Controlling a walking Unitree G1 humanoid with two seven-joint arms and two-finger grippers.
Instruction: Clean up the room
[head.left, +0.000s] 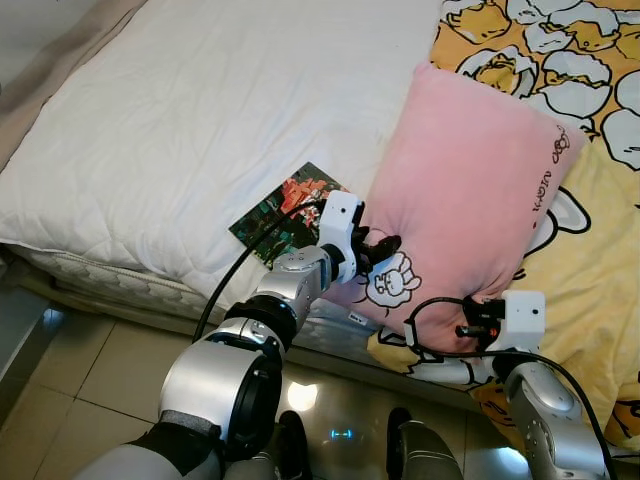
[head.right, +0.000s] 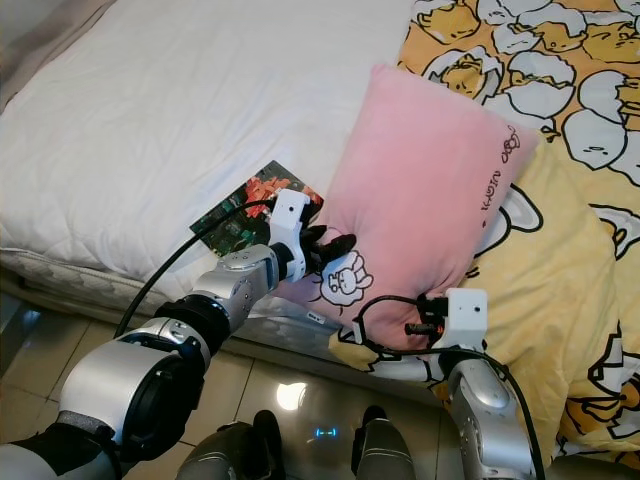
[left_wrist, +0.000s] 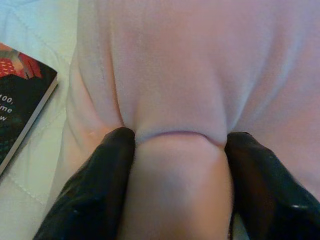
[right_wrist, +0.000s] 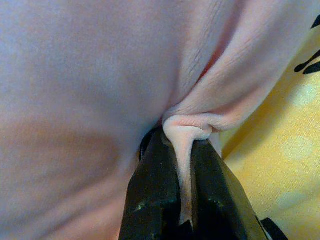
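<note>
Pink pillow (head.left: 470, 195) on bed (head.left: 190, 110): left gripper (head.left: 378, 250) fingers pinch its near-left edge, right gripper (right_wrist: 186, 192) fingers pinch its near corner. Book (head.left: 285, 215) just left.

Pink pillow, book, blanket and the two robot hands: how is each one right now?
Pink pillow: lying on the bed, pinched at its near edge by both grippers.
Left gripper: shut on a bulge of the pillow.
Right gripper: shut on a thin fold of the pillow.
Book: closed, flat on the white mattress, beside the pillow.
Yellow blanket: spread out, partly under the pillow.
</note>
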